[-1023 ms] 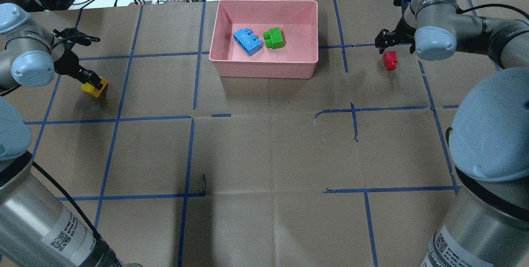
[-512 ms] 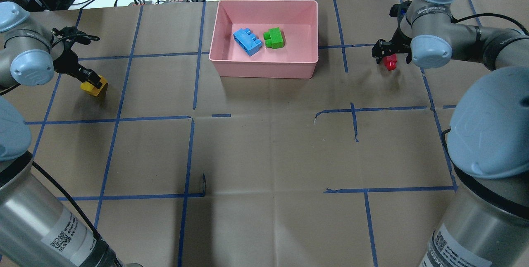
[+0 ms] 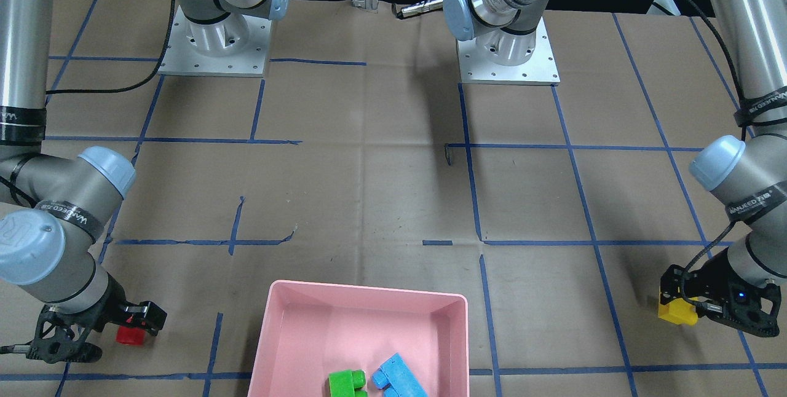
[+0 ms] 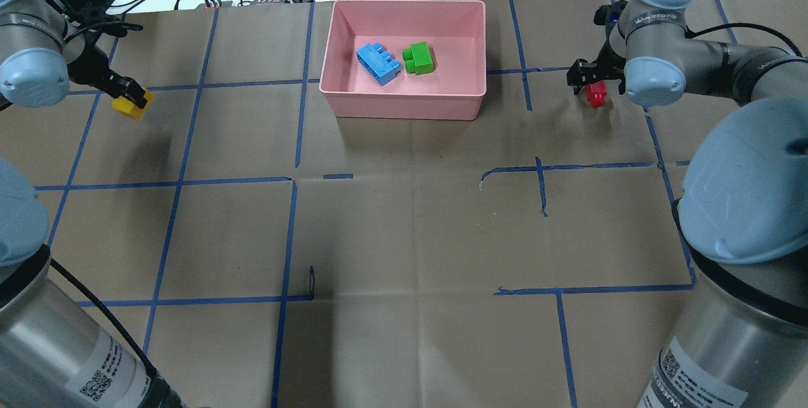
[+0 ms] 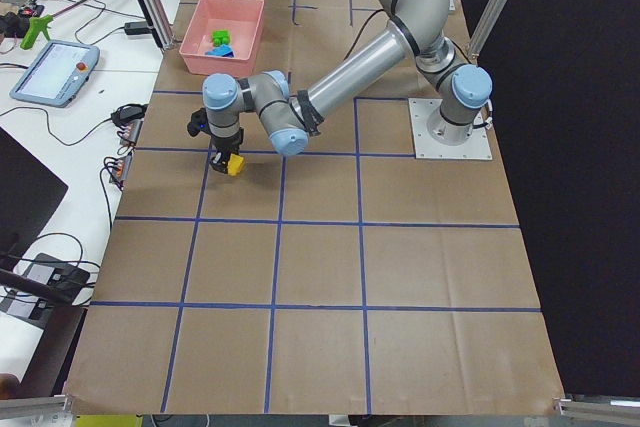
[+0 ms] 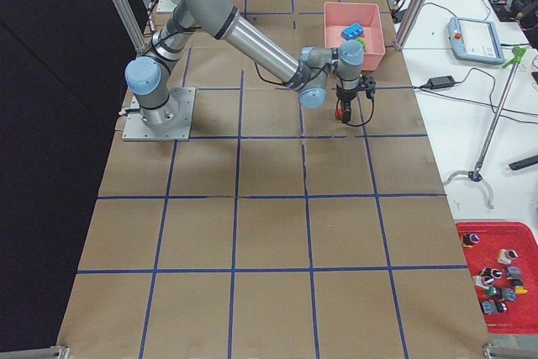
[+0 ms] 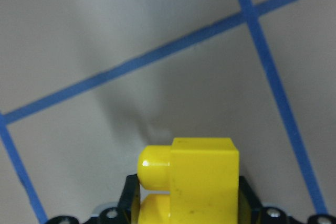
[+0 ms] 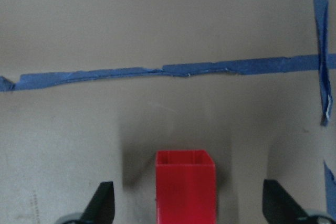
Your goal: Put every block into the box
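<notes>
The left gripper (image 4: 130, 100) hangs raised, jaws clamped; right gripper (image 4: 596, 84) low, jaws spread.

Brown paper-covered table (image 4: 404, 237), blue tape grid (image 4: 600, 290)

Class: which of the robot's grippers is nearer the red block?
Right. The right gripper straddles the red block, jaws open either side. The left gripper is far across the table, beyond the box, holding the yellow block.

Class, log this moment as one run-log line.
left gripper: shut on yellow block, airborne | right gripper: open around red block | box: blue block, green block
</notes>
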You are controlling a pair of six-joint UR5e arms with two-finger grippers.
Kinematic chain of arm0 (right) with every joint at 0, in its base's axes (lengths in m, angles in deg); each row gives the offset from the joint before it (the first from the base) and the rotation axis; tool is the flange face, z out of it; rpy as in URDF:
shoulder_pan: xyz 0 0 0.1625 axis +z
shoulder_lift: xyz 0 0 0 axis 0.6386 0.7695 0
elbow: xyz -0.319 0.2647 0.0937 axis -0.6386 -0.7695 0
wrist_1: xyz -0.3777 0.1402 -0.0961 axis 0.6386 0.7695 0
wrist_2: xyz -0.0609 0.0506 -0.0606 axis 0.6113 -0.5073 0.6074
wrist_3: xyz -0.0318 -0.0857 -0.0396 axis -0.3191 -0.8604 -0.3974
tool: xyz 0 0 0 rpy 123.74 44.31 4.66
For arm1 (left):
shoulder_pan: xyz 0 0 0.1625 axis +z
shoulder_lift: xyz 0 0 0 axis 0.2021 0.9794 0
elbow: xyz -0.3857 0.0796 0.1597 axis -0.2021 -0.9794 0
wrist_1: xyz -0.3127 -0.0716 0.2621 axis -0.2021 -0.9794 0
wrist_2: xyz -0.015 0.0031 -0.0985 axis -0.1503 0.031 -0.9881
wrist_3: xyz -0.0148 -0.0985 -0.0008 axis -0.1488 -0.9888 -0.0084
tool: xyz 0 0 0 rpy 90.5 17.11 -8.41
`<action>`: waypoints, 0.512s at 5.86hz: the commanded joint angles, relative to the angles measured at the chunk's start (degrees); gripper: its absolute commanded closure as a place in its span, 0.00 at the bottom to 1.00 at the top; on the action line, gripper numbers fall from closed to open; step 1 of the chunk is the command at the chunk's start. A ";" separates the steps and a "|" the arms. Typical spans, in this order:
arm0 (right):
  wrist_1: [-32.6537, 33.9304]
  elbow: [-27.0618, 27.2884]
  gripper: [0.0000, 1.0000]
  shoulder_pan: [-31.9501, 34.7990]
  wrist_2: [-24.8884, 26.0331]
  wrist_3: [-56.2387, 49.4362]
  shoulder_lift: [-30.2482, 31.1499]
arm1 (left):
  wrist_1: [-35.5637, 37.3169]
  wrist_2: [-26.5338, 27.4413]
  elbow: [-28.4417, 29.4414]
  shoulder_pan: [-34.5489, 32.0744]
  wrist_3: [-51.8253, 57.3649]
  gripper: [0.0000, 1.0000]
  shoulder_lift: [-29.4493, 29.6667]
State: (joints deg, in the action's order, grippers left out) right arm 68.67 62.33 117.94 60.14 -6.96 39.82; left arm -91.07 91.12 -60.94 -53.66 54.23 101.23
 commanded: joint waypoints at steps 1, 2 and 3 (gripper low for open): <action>-0.62 -0.14 0.56 -0.03 -0.16 0.07 0.61 | -10.78 -0.09 10.77 -8.55 -15.59 0.77 -0.70; -0.80 0.04 0.92 -0.03 -0.07 0.07 0.79 | -15.28 -0.27 16.84 -14.34 -26.06 0.77 0.26; -0.80 0.21 0.96 -0.03 0.10 -0.02 0.97 | -17.33 -3.23 20.99 -19.80 -37.99 0.77 1.58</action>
State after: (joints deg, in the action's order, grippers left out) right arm 67.96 62.39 117.91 60.11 -6.90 40.57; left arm -105.43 89.92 -44.71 -68.01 27.56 101.69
